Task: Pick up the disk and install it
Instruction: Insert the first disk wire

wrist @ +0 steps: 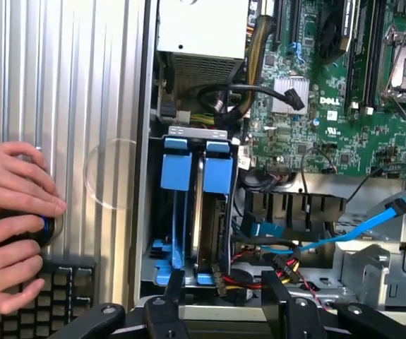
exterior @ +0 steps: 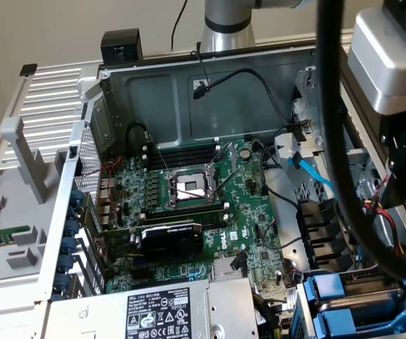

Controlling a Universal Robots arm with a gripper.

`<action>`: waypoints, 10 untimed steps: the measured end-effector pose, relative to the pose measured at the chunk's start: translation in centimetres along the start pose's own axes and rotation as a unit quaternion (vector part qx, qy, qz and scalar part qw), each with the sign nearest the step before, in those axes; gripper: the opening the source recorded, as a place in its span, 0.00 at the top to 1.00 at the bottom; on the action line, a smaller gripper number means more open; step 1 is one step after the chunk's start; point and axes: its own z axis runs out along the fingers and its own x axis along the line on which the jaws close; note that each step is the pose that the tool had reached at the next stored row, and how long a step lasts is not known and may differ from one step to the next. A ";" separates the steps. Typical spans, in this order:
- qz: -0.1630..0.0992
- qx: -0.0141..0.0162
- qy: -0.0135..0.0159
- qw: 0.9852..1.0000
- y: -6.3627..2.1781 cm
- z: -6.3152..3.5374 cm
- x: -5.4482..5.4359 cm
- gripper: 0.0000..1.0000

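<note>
Plain beige wall (exterior: 61, 28) is running behind the scene, taking soft, even indoor light. Thin black cable (exterior: 179, 21) is hanging down in front of it. Ribbed silver panel (exterior: 54, 88), possibly a metal cover, is lying at the exterior view's left.

— What is carrying everything?
— An open computer case (exterior: 178, 99) is lying on its side, holding a green motherboard (exterior: 253, 212) and a grey power-supply box (exterior: 167, 311).
— And beside it?
— A ribbed silver panel (wrist: 82, 92) is lying alongside, a person's hands (wrist: 12, 187) resting on it.

Silver tubular arm (exterior: 225, 25), thick black cable (exterior: 330, 106) (glossy), black fingers (wrist: 166, 318).
</note>
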 end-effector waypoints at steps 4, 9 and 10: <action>-0.025 -0.003 -0.002 1.000 -0.02 0.19 0.1 0.45; -0.027 -0.005 -0.005 1.000 -0.18 0.54 0.9 0.45; -0.027 -0.005 -0.007 1.000 -0.24 0.63 1.0 0.45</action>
